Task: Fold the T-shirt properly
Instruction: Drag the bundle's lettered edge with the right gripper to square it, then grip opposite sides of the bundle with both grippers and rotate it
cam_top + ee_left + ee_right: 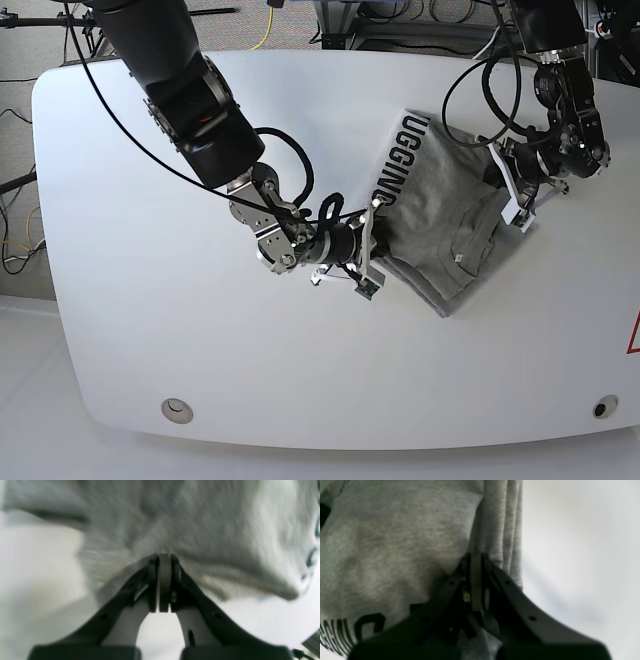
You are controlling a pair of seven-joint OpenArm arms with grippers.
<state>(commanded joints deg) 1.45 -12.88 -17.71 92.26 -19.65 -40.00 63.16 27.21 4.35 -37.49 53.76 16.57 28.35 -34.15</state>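
The heather-grey T-shirt (pixel 440 220) lies bunched and partly folded on the white table, right of the middle. Black lettering (pixel 388 165) runs along its left edge, and a small neck label (pixel 455 258) faces up. My right gripper (pixel 383 232) is at the shirt's lower left edge. In the right wrist view it (pixel 476 555) is shut on a pleated fold of the T-shirt (pixel 395 542). My left gripper (pixel 497 172) is at the shirt's upper right side. Its wrist view shows it (pixel 164 556) shut, with T-shirt cloth (pixel 200 530) gathered into the tips.
The white table (pixel 150 330) has a round hole near the front left (pixel 177 407) and another at the front right (pixel 600 408). A red mark (pixel 634 335) sits at its right edge. Cables (pixel 270 25) lie on the floor behind the table.
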